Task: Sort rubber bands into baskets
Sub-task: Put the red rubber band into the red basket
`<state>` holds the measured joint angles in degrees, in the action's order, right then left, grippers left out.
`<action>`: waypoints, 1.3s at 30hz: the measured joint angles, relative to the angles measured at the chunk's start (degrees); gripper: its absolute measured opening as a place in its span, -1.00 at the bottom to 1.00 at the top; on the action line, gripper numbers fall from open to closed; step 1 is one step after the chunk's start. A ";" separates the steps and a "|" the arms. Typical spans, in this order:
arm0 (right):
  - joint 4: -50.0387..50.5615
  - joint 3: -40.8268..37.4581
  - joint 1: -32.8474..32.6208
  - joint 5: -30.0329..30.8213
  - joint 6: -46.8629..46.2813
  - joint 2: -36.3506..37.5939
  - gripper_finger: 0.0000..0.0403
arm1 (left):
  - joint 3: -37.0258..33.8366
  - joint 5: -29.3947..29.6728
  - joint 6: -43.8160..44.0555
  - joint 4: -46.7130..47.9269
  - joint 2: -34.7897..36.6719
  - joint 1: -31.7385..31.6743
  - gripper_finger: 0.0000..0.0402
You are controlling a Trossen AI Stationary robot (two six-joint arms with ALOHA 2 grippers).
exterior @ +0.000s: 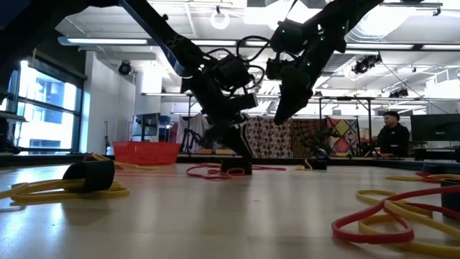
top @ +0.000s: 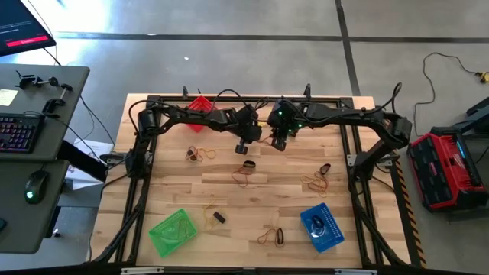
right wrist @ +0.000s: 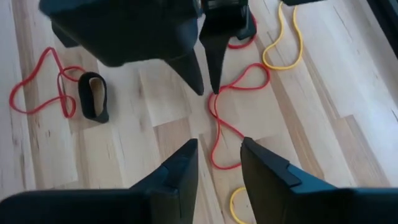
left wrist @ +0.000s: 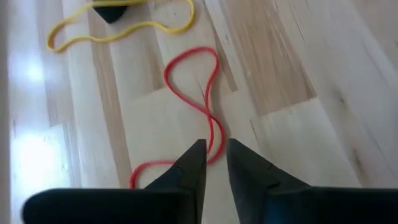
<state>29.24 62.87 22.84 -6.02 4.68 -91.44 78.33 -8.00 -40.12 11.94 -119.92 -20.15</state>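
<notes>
The thin red rubber band (left wrist: 202, 99), twisted into a long figure-eight on the wooden table (left wrist: 311, 74), ran lengthwise between the slightly parted, empty left gripper (left wrist: 211, 152) and the wider-open, empty right gripper (right wrist: 217, 149) facing it.

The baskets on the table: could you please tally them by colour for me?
Red basket: 1
Green basket: 1
Blue basket: 1
Total: 3
</notes>
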 joint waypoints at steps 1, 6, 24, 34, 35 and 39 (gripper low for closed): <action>0.12 0.00 -0.04 0.00 -0.04 0.00 -0.45 | 0.01 -0.01 0.26 -0.39 -0.12 0.04 -0.66; 1.11 0.00 -0.56 0.04 -0.24 0.00 -0.45 | 0.04 0.03 1.32 -0.26 -0.90 -0.10 -0.50; 2.39 0.00 -0.84 0.11 -1.92 -0.02 -0.45 | 0.01 0.93 0.57 -0.31 -1.85 -0.06 -0.42; 9.00 0.00 -0.89 -0.42 -7.84 0.00 -0.45 | -0.01 -0.72 2.44 -1.76 -1.81 -0.80 -0.42; 10.12 0.00 -0.89 -0.46 -8.79 0.00 -0.45 | -0.01 -0.84 2.50 -1.72 -1.81 -0.84 -0.42; 13.55 0.00 -1.20 -0.48 -10.27 0.00 -0.45 | -0.01 -0.69 2.47 -1.64 -1.81 -0.85 -0.42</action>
<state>42.79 62.87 21.65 -6.50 -5.58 -91.44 78.32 -8.69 -37.65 10.30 -121.73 -21.00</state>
